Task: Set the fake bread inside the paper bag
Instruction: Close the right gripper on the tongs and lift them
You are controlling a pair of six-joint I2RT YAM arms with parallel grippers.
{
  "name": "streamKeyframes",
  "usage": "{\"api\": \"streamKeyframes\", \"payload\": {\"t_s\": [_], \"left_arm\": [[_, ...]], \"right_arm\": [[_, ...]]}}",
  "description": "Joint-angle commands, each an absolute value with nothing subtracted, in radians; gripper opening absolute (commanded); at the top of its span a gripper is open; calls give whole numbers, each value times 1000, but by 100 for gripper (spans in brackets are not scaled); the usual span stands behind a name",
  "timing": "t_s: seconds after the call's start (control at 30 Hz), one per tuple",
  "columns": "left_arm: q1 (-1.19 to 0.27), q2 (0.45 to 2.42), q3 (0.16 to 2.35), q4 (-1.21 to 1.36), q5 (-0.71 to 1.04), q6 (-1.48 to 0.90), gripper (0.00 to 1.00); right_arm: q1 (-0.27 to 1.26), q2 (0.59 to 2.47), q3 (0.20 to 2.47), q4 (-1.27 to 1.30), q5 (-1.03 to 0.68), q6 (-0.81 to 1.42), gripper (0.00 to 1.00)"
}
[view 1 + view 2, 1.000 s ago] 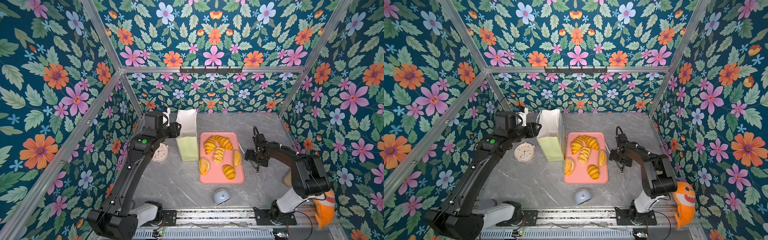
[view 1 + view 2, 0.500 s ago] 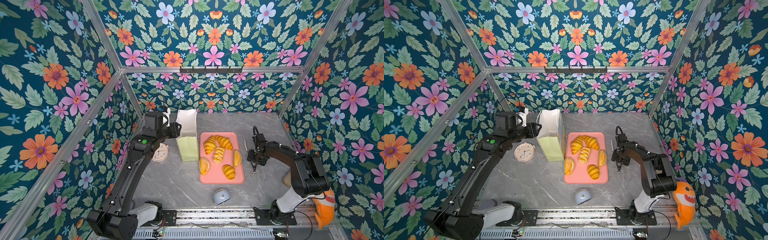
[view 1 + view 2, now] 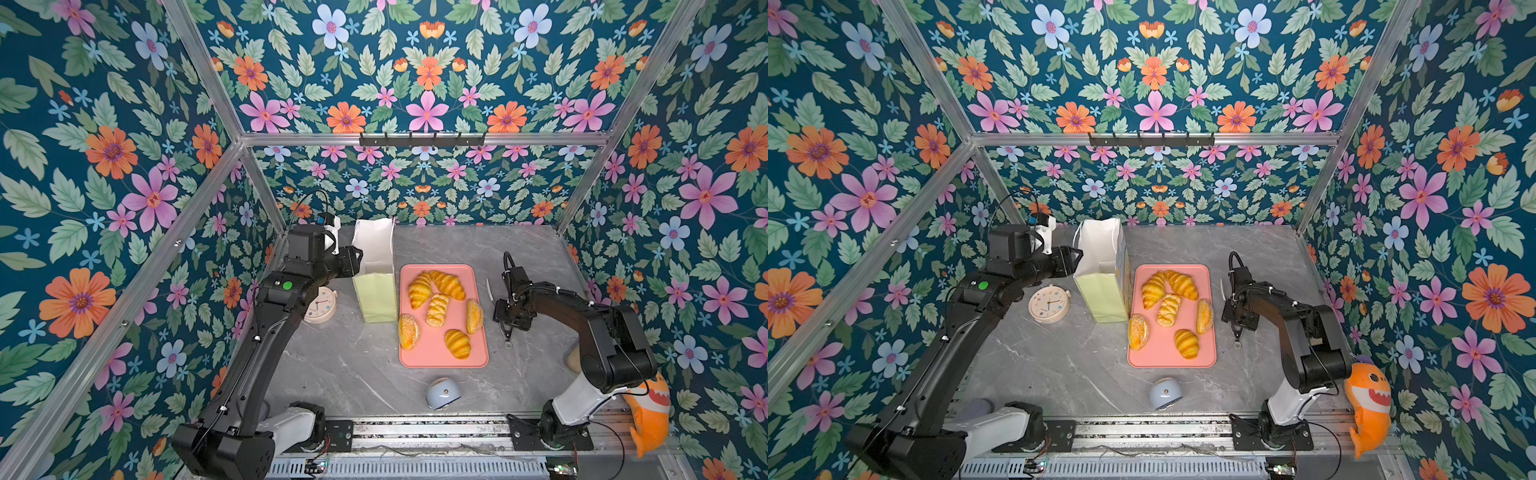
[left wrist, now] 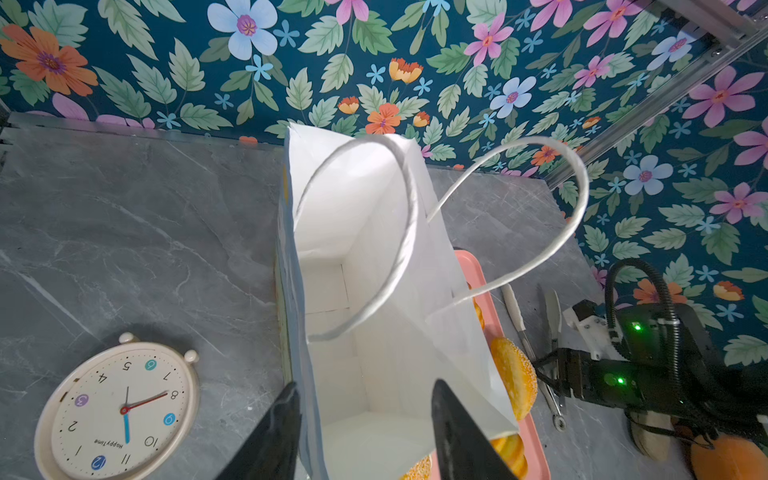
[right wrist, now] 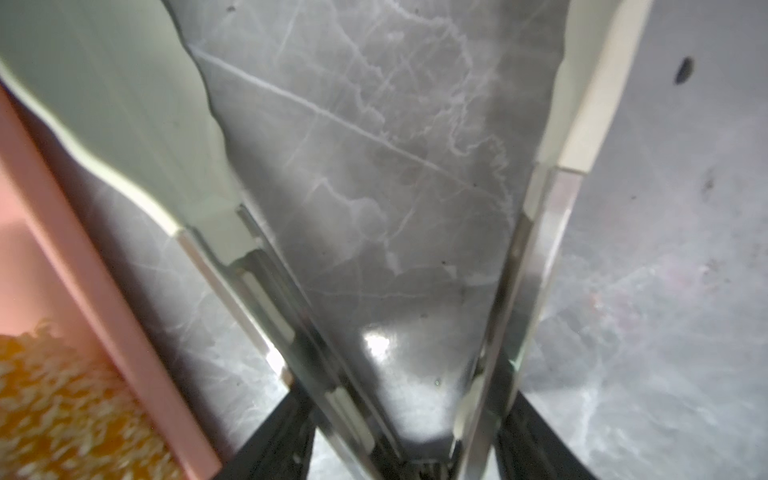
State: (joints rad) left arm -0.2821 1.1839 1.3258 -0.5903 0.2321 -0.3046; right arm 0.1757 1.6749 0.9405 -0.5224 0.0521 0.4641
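We find the fake bread [image 3: 437, 309] all on the pink tray [image 3: 440, 361], just right of the upright paper bag [image 3: 376, 291]. The left gripper [image 4: 365, 436] stands half open astride its left wall; the right gripper [image 3: 505, 322] clamps tongs [image 5: 124, 104]. Risk: glossy pastry may slip from the tong tips short of the bag

The left arm [image 3: 266, 332] reaches forward, the left claw [image 3: 356, 261] level, jaws apart. The bent right arm [image 3: 573, 307] points the right claw [image 3: 505, 320] down, gripping tongs [image 5: 266, 299].

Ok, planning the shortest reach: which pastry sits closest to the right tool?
The seeded bun on the right edge of the pink tray, beside the right tool; the other five lie farther toward the paper bag.
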Motion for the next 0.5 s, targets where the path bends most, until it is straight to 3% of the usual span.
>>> {"api": "streamKeyframes", "payload": {"t_s": [0.0, 0.23, 0.33, 0.47], "left_arm": [[-281, 1187, 1322, -569, 232, -288, 52], [-281, 1176, 1319, -574, 221, -286, 52], [-282, 1174, 1321, -575, 227, -287, 52], [-282, 1170, 1321, -570, 241, -289, 52]], "right_arm": [[178, 1702, 944, -596, 58, 475, 64], [179, 1710, 950, -591, 62, 461, 57], [179, 1700, 950, -588, 52, 453, 42], [179, 1674, 950, -594, 32, 448, 37]]}}
